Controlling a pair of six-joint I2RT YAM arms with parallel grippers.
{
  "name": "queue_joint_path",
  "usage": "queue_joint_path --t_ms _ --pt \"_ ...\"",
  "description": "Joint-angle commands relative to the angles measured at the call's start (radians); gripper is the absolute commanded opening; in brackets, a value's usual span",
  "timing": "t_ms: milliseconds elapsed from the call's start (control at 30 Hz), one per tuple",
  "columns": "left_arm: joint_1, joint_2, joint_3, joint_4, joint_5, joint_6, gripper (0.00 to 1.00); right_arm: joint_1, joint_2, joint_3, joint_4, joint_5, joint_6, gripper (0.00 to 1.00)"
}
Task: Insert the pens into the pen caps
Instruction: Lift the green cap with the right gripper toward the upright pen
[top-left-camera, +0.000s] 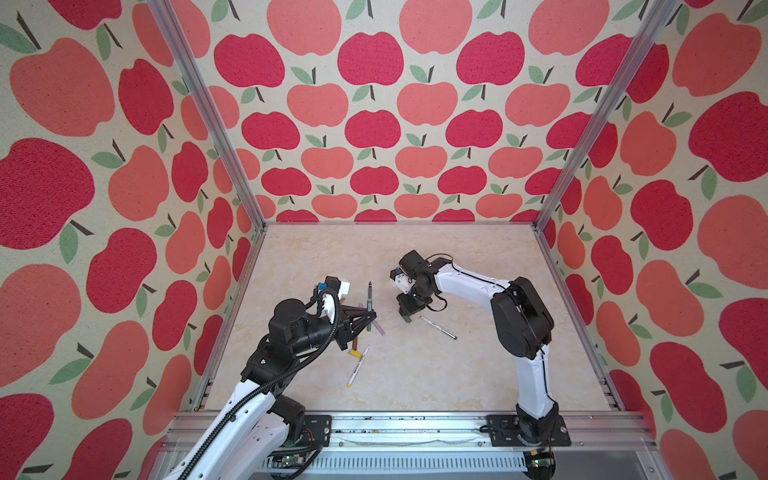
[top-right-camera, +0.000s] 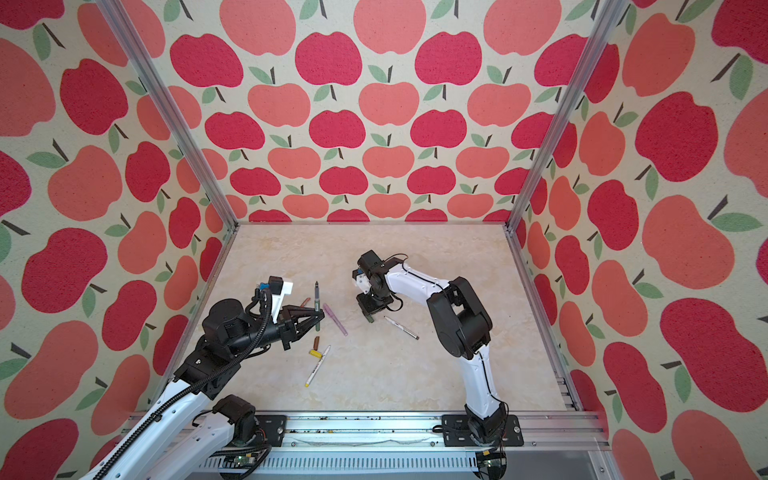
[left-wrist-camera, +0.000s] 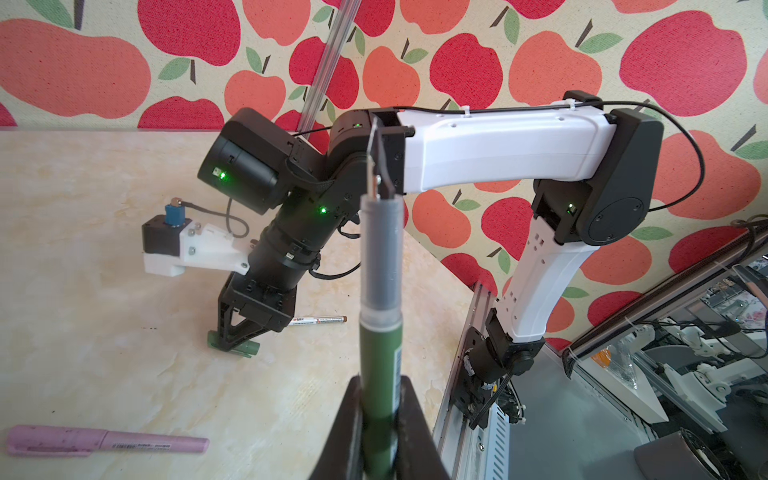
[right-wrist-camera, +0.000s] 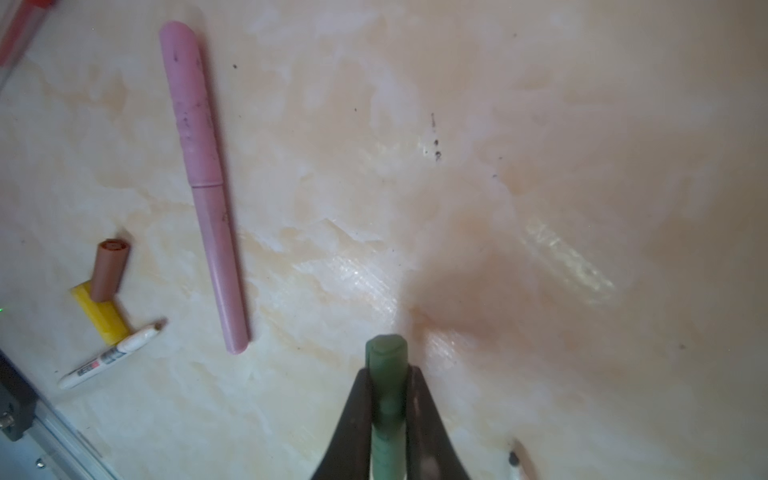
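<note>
Nearest lies the white pen with yellow print (top-left-camera: 358, 366), just beside the yellow cap (top-left-camera: 354, 354), which touches the brown cap (top-left-camera: 354, 344). Beyond, the left gripper (top-left-camera: 372, 316) pinches the dark green pen (top-left-camera: 369, 301), tip pointing up. The capped lilac pen (top-right-camera: 335, 319) lies alongside. Farther still, the right gripper (right-wrist-camera: 388, 382) is clamped on the dark green cap (right-wrist-camera: 386, 357) down at the tabletop (top-left-camera: 436, 374) — the white pen with brown print (top-left-camera: 438, 327) lies near.

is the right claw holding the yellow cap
No, the right claw is shut on the dark green cap, while the yellow cap lies on the table touching the brown cap.
</note>
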Motion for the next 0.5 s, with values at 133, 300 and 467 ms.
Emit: queue_joint_path --t_ms 133,300,467 --pt "-0.008 0.036 0.002 0.042 -0.008 -0.016 0.0 -0.046 -0.187 -0.099 0.139 -0.079 0.101 0.07" --pt "-0.042 0.094 0.014 0.055 -0.017 -0.003 0.0 -0.075 -0.331 -0.176 0.258 -0.096 0.168 0.06" --pt "-0.086 0.152 0.023 0.086 -0.041 0.009 0.0 -0.114 -0.481 -0.266 0.41 -0.112 0.255 0.04"
